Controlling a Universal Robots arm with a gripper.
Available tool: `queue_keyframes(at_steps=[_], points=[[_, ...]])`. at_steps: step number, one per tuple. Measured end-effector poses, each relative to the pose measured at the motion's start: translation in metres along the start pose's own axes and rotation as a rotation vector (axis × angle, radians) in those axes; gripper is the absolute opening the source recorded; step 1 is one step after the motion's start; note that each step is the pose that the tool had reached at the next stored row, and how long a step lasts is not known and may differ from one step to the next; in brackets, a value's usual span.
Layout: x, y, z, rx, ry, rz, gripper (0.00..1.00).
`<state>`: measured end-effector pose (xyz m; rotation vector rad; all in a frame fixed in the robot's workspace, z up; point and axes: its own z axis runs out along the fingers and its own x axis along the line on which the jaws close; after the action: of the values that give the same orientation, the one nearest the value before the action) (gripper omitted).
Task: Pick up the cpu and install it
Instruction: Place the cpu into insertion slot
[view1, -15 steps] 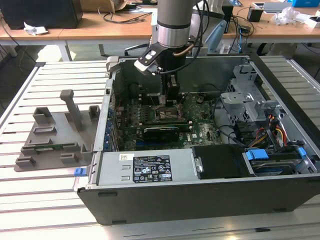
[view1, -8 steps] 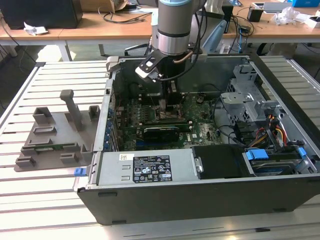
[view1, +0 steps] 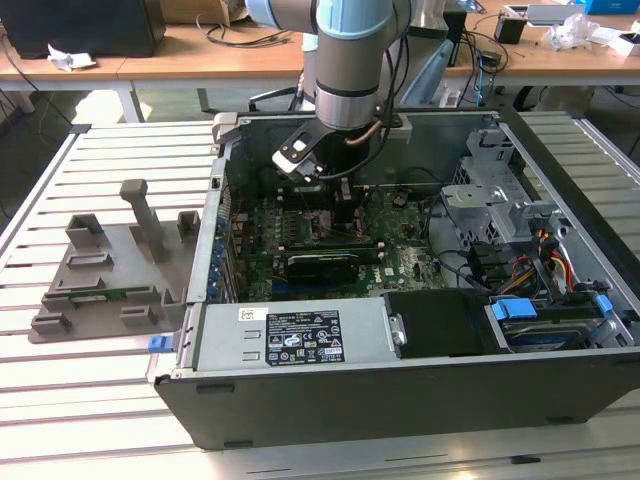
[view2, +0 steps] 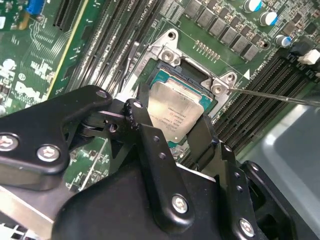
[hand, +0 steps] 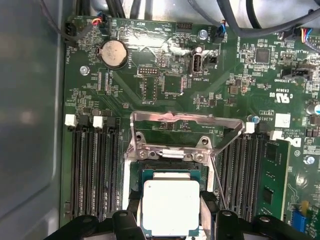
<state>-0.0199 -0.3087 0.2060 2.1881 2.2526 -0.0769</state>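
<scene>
Silver slats made up the table, and a big open computer case lay on it on its side. Seen in the exterior view, a grey tray sat at about 9 o'clock from the case. The robot arm came down into the case from about 12 o'clock. Its gripper hung low over the green board. From the gripper, a silver power box lay at about 6 o'clock and a metal drive cage at about 3 o'clock.

In the second wrist view the cpu was a small flat square with a shiny grey top. It sat right between the two black fingers, one on each of two opposite sides. The fingers looked closed on its edges, so I judged that the gripper was holding it.

The cpu was not off to any side of the gripper. It lay straight under it, flat, with its sides lined up with the black socket just below. Being square, it had no long side to turn. I could not tell if it was fully down in the socket or a tiny bit above it.

In the first wrist view the metal lid of the socket stood flipped open, clear of the cpu. A thin metal lever stuck out beside the socket.
</scene>
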Motion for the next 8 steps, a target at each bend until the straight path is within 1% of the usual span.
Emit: queue_keyframes(at_steps=[4,8], points=[[0.0001,0.0013,0.0011,0.0002,0.0000,0.006,0.55],[0.0005,0.0010,0.0024,0.0003,-0.0001,0.006,0.55]])
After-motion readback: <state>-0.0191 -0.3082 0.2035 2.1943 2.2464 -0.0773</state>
